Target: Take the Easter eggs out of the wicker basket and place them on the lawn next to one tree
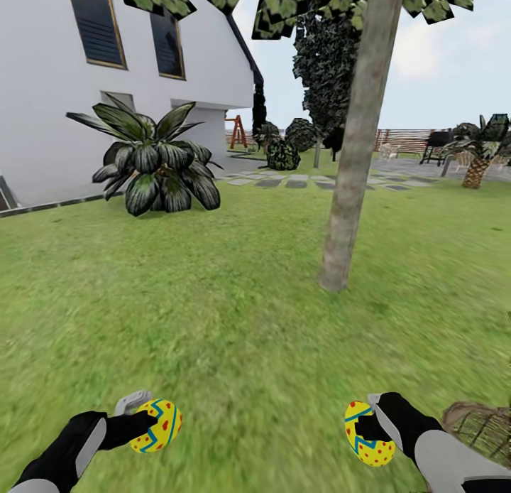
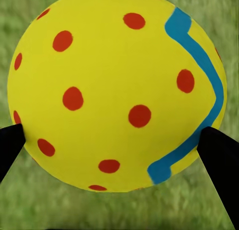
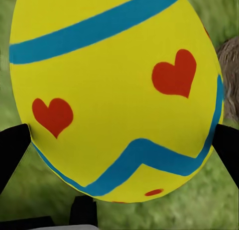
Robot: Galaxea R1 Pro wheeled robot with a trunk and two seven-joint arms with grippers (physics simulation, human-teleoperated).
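- Two Easter eggs are in view, one in each gripper; details follow from largest item to smallest.
- The lawn [image 1: 213, 315] fills the lower two thirds of the head view, green with faint yellowish patches.
- The white house [image 1: 64, 123] occupies the upper left of the frame.
- The tree [image 1: 355, 145] stands right of centre, its bare grey-brown trunk leaning slightly, with blocky green leaves along the top edge.
- A palm-like plant [image 1: 152, 163] with big drooping leaves sits at left centre, in front of the house wall.
- The wicker basket [image 1: 482, 425] is partly visible at the lower right edge, on the grass just beside the right arm; its contents cannot be seen.
- The left gripper [image 1: 145, 422], at lower left, is pinching the left egg [image 1: 157, 426]; in the left wrist view its dark fingertips [image 2: 219, 160] press both sides of the egg [image 2: 117, 90], held above the grass.
- The right gripper [image 1: 369, 425], at lower centre-right, is pinching the right egg [image 1: 367, 433]; in the right wrist view that egg [image 3: 117, 90] sits between the dark fingertips [image 3: 12, 150], with the basket [image 3: 230, 60] at the frame's right edge.
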